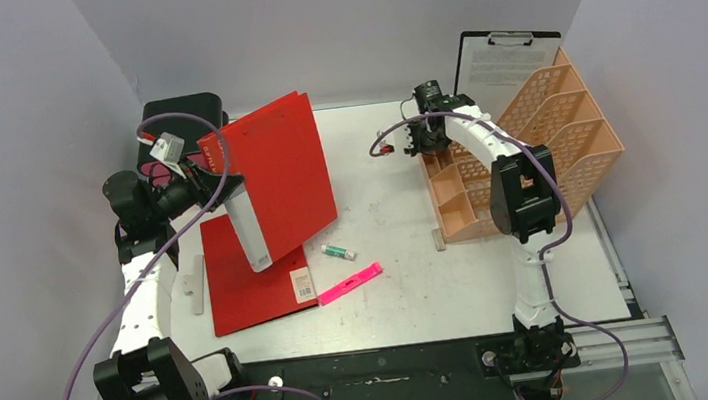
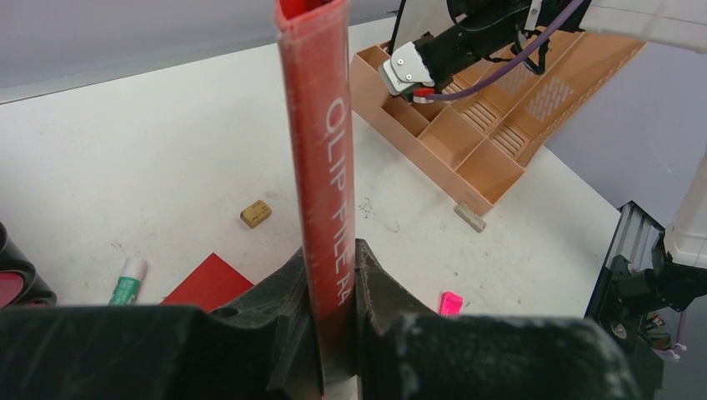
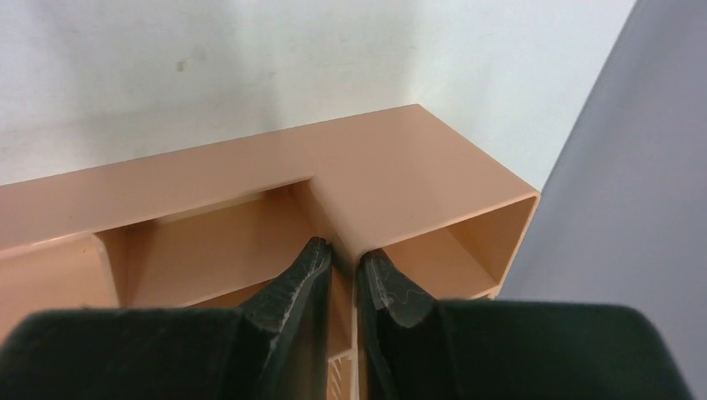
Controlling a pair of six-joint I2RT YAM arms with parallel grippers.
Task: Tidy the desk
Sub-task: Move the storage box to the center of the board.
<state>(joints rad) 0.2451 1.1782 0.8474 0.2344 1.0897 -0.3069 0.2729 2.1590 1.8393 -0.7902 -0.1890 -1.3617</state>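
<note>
- The desk [image 1: 391, 206] fills the middle of the top view, running from the arm bases at 6 o'clock to the back wall at 12. It is only partly tidy, with loose items lying around its centre.
- The orange file rack [image 1: 564, 136] sits at 2 o'clock. The right arm reaches forward over it with the elbow high. The right gripper [image 3: 343, 267] is pinched on a divider wall at the rack's left end, probably to steady or shift it so it can take files.
- A red folder [image 1: 276, 169] stands upright and tilted at 10 o'clock. The left gripper [image 2: 333, 275] is clamped on its spine, and the forearm is bent inward from the left edge. Held on edge like this, it looks ready to be carried toward a rack slot.
- A second red folder [image 1: 249, 282] lies flat at 8 o'clock, under the raised one.
- A clipboard [image 1: 505, 62] stands in the rearmost slot of the rack at 1 o'clock.
- A pink highlighter [image 1: 349, 283] lies near the centre, at 6 o'clock of the upright folder.
- A glue stick [image 1: 338, 252] rests just beyond the highlighter.
</note>
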